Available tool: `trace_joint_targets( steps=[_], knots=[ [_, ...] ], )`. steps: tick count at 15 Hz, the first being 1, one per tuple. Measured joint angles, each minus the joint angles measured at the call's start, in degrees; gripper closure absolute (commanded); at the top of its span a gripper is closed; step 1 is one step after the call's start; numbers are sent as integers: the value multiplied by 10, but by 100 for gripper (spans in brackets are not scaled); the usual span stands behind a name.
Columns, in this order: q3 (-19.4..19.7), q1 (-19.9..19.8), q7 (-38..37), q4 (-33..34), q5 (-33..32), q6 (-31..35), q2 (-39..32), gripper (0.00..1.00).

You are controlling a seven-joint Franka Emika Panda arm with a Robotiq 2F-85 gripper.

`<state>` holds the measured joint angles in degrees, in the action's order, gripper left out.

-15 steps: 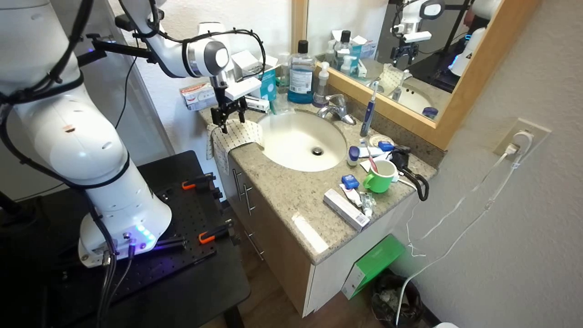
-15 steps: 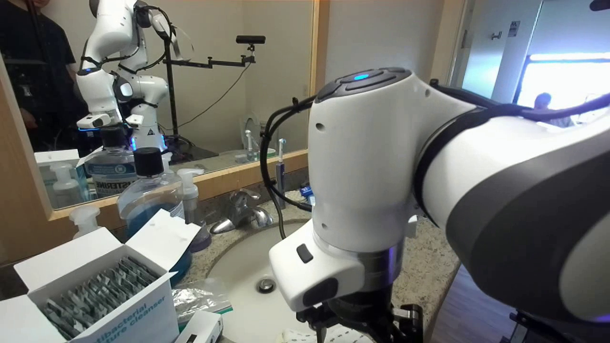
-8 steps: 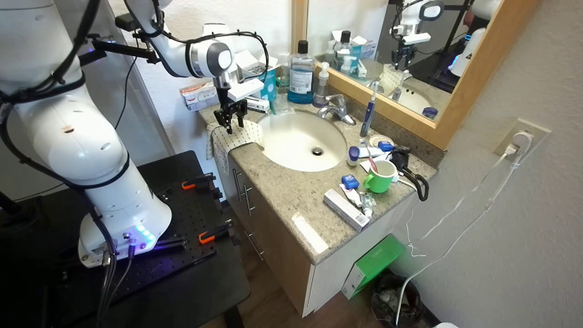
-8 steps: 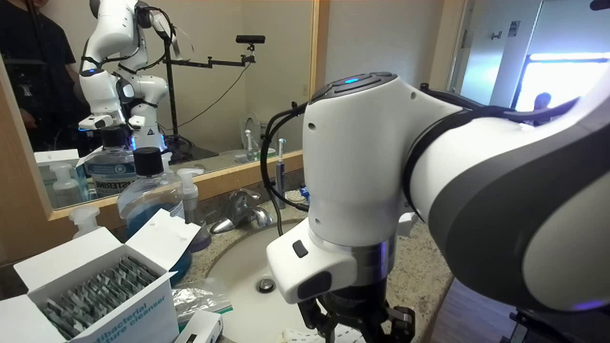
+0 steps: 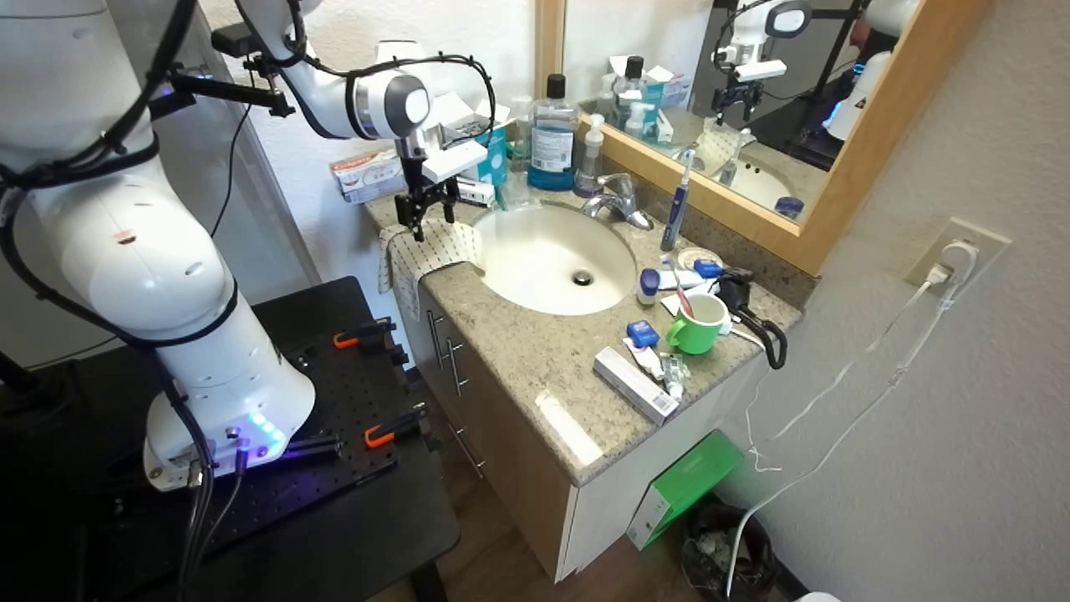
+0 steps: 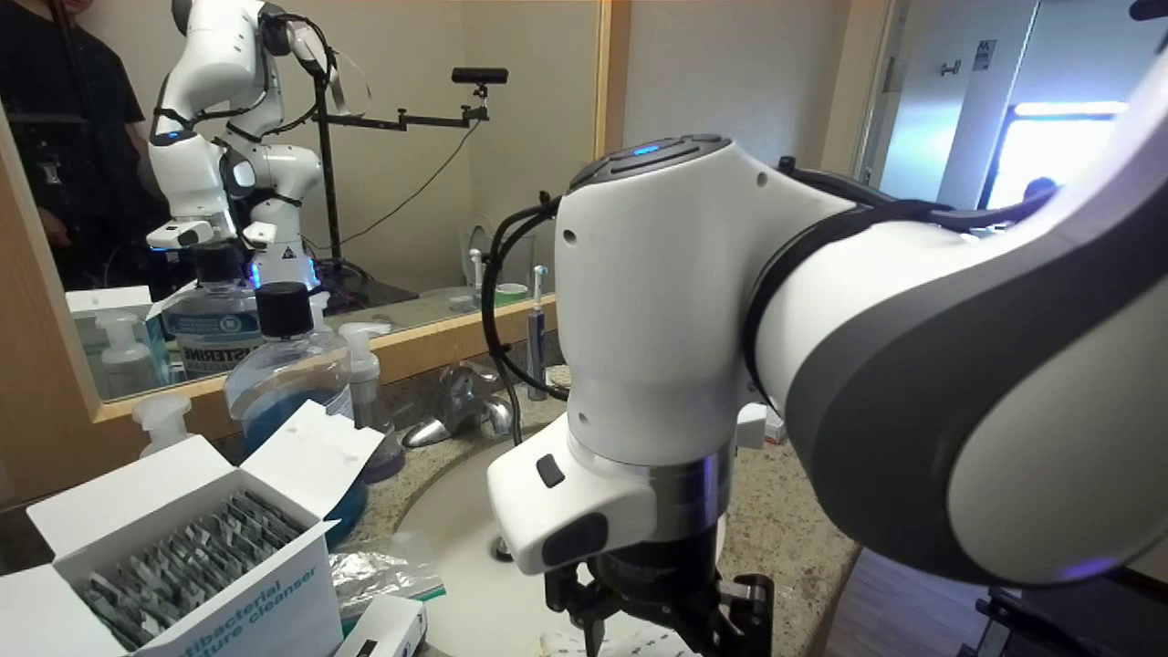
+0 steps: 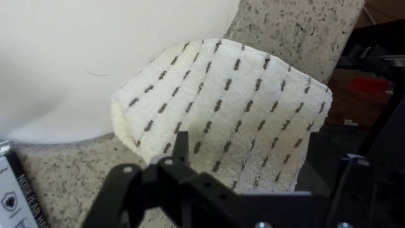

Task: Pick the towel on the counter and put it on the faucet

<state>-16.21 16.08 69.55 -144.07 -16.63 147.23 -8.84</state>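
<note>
Wrist view: read “NOSE/EAR HA…” on a box (image 7: 15, 193); in an exterior view, “…tibacterial … cleanser” on a carton (image 6: 310, 584), “LISTERINE” on a reflected bottle (image 6: 212, 328). Found the arm (image 6: 648, 347) shifted since earlier, hiding part of the drain (image 6: 498, 549); saw the pincer (image 5: 434, 227) spread wide, empty, above the fuzzy, dash-patterned towel (image 7: 221, 104) draped over the surface (image 5: 518, 351) edge.

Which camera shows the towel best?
The wrist view: the towel fills the middle, dash pattern clear, though partly hidden. In an exterior view it's smaller, draped over the counter edge; in an exterior view only a sliver shows at the bottom, by the gripper.
</note>
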Motion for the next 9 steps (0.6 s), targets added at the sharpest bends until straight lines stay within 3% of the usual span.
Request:
trace_joint_targets(
  steps=[2, 4, 6, 8, 9],
  knots=[
    [0, 0, 0, 10, -2, -2, -10, 30],
    [0, 0, 0, 20, -2, -3, -23, 13],
    [0, -1, 0, 28, -2, -3, -38, 10],
    [1, -2, 0, 36, -3, -4, -53, 33],
    [1, -4, 0, 40, -3, -4, -60, 37]
  ],
)
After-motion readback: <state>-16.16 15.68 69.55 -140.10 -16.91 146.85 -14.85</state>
